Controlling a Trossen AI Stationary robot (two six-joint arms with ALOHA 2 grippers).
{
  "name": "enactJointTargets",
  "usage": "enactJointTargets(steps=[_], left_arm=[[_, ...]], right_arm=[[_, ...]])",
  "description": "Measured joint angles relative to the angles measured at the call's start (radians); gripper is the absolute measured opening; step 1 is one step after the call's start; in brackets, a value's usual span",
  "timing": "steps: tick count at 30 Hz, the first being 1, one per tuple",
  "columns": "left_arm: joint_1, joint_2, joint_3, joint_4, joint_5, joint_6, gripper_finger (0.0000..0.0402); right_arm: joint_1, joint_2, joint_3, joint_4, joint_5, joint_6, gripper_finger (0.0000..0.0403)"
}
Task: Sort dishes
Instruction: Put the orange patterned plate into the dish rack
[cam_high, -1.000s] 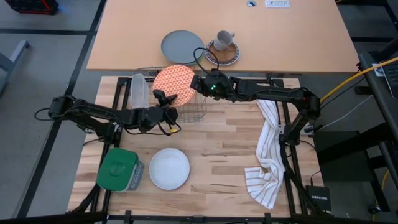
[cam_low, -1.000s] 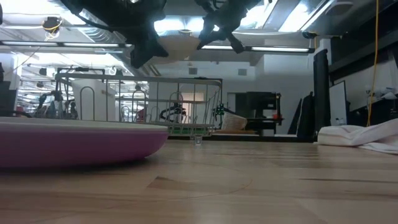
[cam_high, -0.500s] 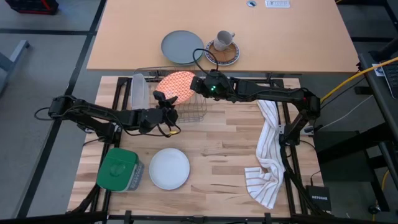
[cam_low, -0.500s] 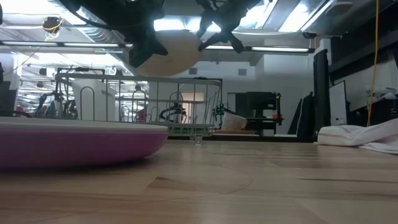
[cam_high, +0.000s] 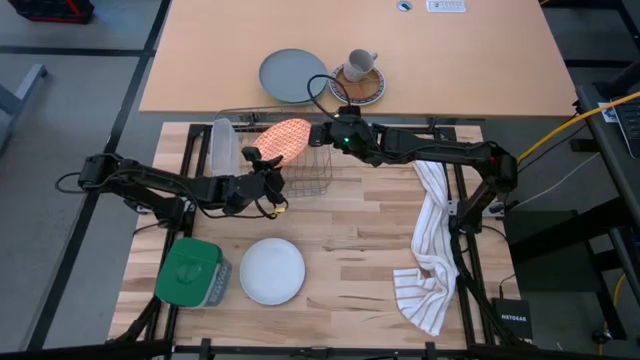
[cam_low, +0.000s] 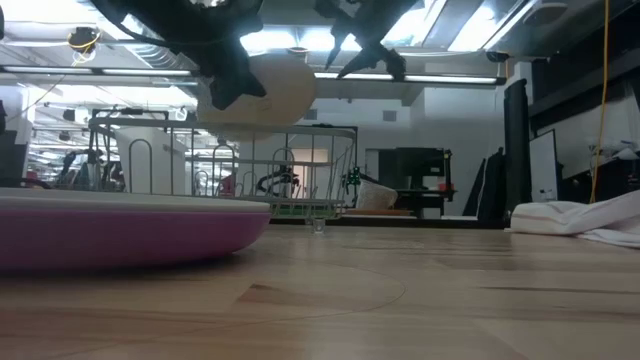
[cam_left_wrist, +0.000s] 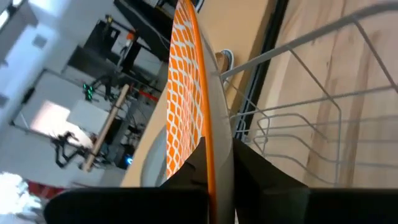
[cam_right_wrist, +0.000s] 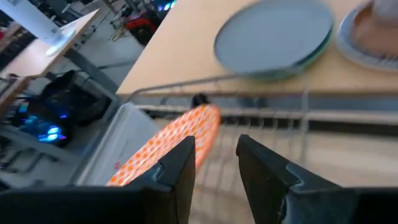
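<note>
- The left pincer (cam_high: 262, 163) is clamping the rim of the orange-red patterned plate (cam_high: 284, 137), one finger on each face; the left wrist view is showing the plate (cam_left_wrist: 189, 93) edge-on between the two dark fingers.
- The plate is tilting steeply, hanging over the wire dish rack (cam_high: 300, 165) toward the rack's 12 o'clock side, its lower rim near the wires but, as far as I can tell, not yet seated in a slot.
- The right pincer (cam_high: 325, 133) is sitting just beside the plate at its 3 o'clock, fingers apart and holding nothing; its own camera is showing the plate's edge behind the left finger and in the gap between the fingers.
- Outward from the rack: the white plate (cam_high: 272, 271) is lying flat on the wooden worktop (cam_high: 350, 230) at about 6 o'clock. A green container (cam_high: 191, 272) is sitting at 7 o'clock, a striped towel (cam_high: 430, 250) at 4 o'clock.
- Beyond, at 12 o'clock, a grey-blue plate (cam_high: 292, 75) and a saucer with a cup (cam_high: 359, 75) are resting on the far table.
- Risks, as I judge them: the grip is on the rim alone, so the plate may pivot or slip as it is lowering; a rim landing on a wire instead of between wires may tip it flat; the right pincer being so close may knock it.
</note>
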Motion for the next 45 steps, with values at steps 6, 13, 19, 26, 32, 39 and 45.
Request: enactJointTargets(steps=[6, 13, 19, 26, 32, 39, 45], left_arm=[[0.0, -0.003, 0.0, 0.012, -0.001, -0.17, 0.0017], [0.003, -0.008, 0.072, 0.016, -0.002, -0.442, 0.0017], [0.047, -0.009, 0.114, 0.119, 0.142, -0.8, 0.0017], [0.117, 0.034, 0.115, 0.138, 0.225, -1.132, 0.0017], [0.164, 0.12, 0.115, 0.197, 0.229, -1.287, 0.0017], [0.196, 0.207, 0.115, 0.27, 0.228, -1.36, 0.0017], [0.221, 0.232, 0.115, 0.261, 0.228, -1.401, 0.0019]], right_arm=[[0.0, -0.065, 0.0, -0.075, 0.091, -0.208, 0.0124], [0.0, -0.164, 0.0, -0.218, 0.133, -0.374, 0.0124], [0.002, -0.217, 0.0, -0.315, 0.174, -0.602, 0.0124], [0.002, -0.227, -0.001, -0.451, 0.22, -0.73, 0.0124], [0.002, -0.227, -0.001, -0.562, 0.304, -0.74, 0.0124], [0.002, -0.226, -0.001, -0.588, 0.307, -0.739, 0.0124], [0.002, -0.226, -0.002, -0.588, 0.291, -0.708, 0.0124]])
